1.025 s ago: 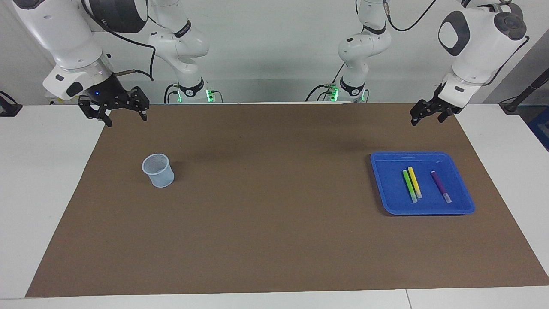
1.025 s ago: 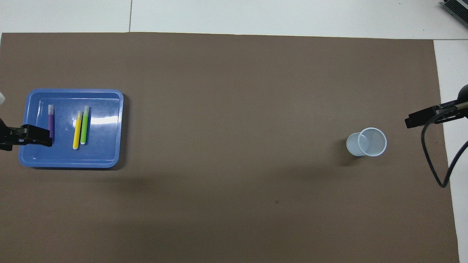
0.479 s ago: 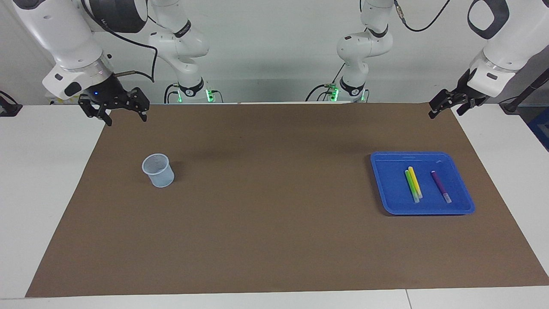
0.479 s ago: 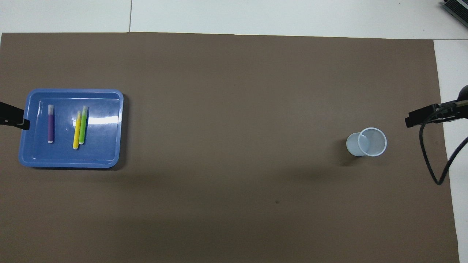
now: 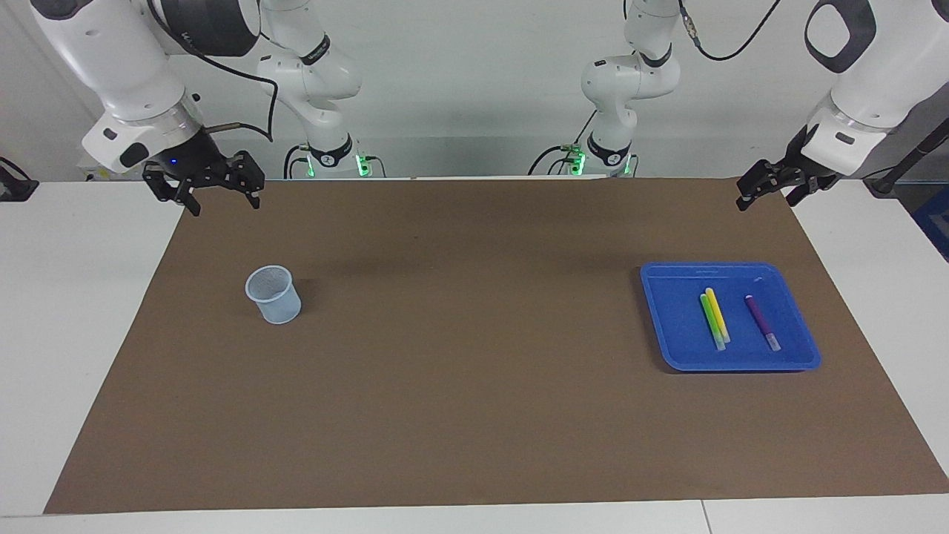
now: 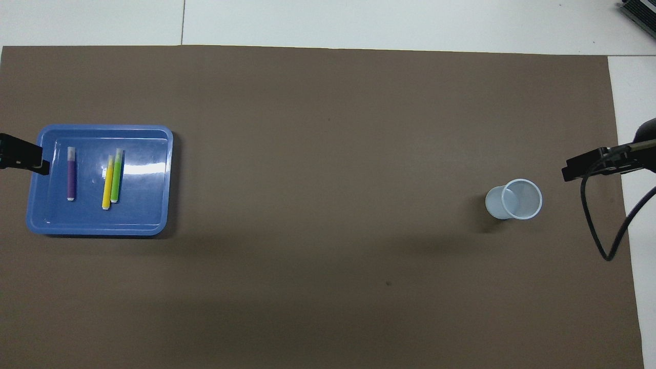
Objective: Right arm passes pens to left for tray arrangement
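Hovering with its fingers spread and nothing between them, the left gripper [image 5: 764, 194] is hanging high above the tray's outer side at its own end of the counter [image 5: 875, 297]. Below it, the tray [image 5: 671, 326] is lying with all three pens in it: the green pen [image 5: 709, 320] and yellow pen [image 5: 717, 314] touching side by side, the purple pen [image 5: 761, 321] apart from them, toward the counter's edge. Judging by this, the arranging is looking finished, so the sound thing for both arms is waiting clear of the tray, high enough not to knock its rim. The right gripper [image 5: 215, 191], spread too and carrying nothing, is waiting over the mat's other end; the pale cup [image 5: 273, 294] is standing below it, seemingly empty.
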`<state>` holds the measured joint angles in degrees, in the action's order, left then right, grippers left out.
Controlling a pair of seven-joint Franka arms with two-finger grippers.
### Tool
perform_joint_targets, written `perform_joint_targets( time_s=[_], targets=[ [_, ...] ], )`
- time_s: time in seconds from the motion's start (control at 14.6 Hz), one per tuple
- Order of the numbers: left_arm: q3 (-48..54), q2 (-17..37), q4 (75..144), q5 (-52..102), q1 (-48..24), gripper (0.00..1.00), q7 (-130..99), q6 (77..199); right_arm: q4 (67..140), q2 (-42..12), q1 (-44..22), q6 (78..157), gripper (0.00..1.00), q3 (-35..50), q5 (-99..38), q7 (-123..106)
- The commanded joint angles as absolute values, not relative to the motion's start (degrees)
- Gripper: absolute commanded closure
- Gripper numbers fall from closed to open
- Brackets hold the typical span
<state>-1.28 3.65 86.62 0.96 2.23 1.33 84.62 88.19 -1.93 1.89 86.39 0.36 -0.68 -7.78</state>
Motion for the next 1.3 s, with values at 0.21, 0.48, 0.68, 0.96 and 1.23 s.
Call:
perform_joint_targets(
  time_s=[0.21, 0.48, 0.68, 0.96, 1.23],
  targets=[
    [-4.5, -1.1, 92.9, 0.9, -1.0, 0.0, 0.5, 85.4, 86.7, -1.8, 2.2, 85.1, 0.0, 0.5, -0.2, -6.6],
    [-4.5, -4.3, 97.4, 0.9, -0.9, 0.0, 0.6, 87.4, 86.7, -1.8, -1.1, 85.2, 0.0, -2.5, -0.2, -6.6],
    [-4.5, -3.9, 97.1, 0.9, -0.9, 0.0, 0.6, 90.0, 86.7, -1.8, -1.0, 85.2, 0.0, -2.5, -0.2, -6.6],
    [-4.6, -3.7, 97.0, 0.9, -0.9, 0.0, 0.8, 90.6, 86.8, -2.3, -0.9, 85.5, 0.0, -2.3, -0.1, -6.6],
    [-4.6, -3.7, 96.9, 0.9, -0.9, 0.0, 0.7, 90.6, 86.7, -2.3, -0.5, 85.3, 0.0, -2.3, -0.1, -6.6]
  ],
)
